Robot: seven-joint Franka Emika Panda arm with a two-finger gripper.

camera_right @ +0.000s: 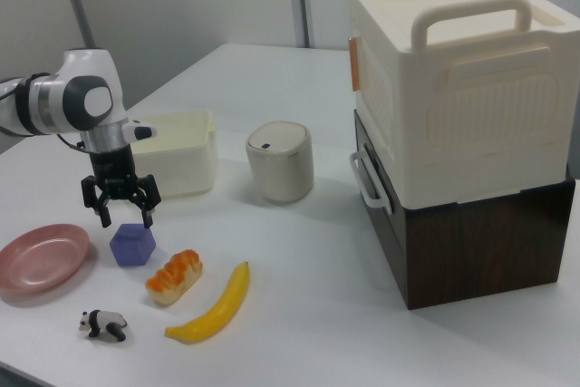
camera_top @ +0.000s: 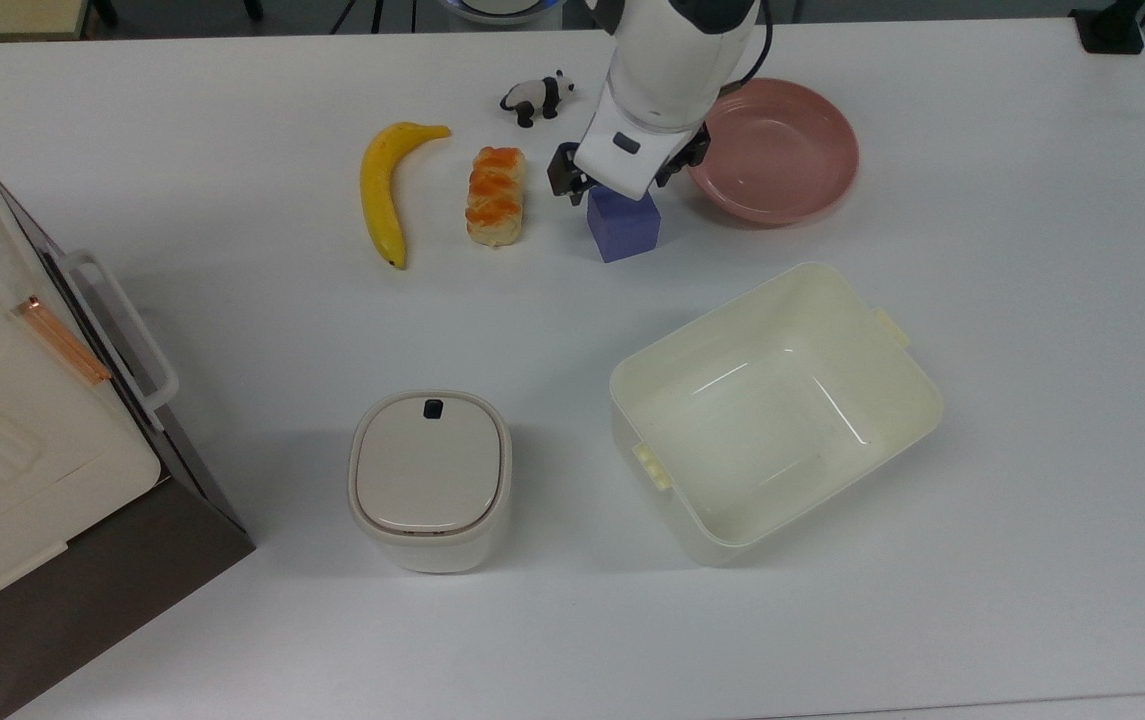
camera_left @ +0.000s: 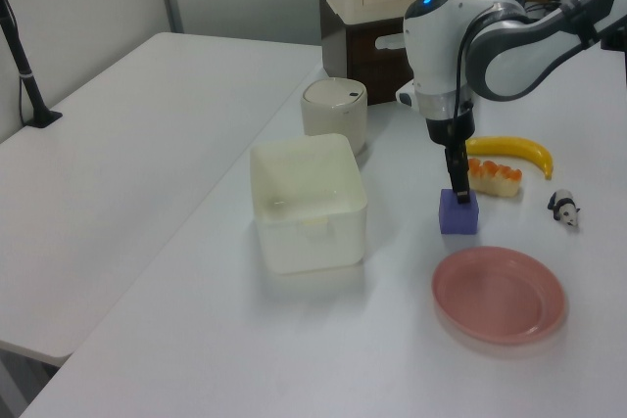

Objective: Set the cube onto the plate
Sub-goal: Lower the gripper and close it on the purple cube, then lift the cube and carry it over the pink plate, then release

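The blue-purple cube [camera_top: 624,230] sits on the white table, between the bread roll and the pink plate [camera_top: 772,150]. My gripper [camera_top: 626,170] hangs open directly over the cube, one finger on each side of it. In the right view the gripper [camera_right: 125,217] has its fingertips level with the top of the cube [camera_right: 132,246], and nothing is held. The plate [camera_right: 41,258] lies empty at the right view's left. In the left view the gripper [camera_left: 459,188] comes down onto the cube [camera_left: 458,214], with the plate [camera_left: 499,294] nearer the camera.
A bread roll [camera_top: 496,195], a banana [camera_top: 382,190] and a small panda toy [camera_top: 537,97] lie close to the cube. A cream tub [camera_top: 774,410] and a lidded white bin [camera_top: 429,480] stand in front. A large cream box [camera_right: 462,79] rests on a brown base.
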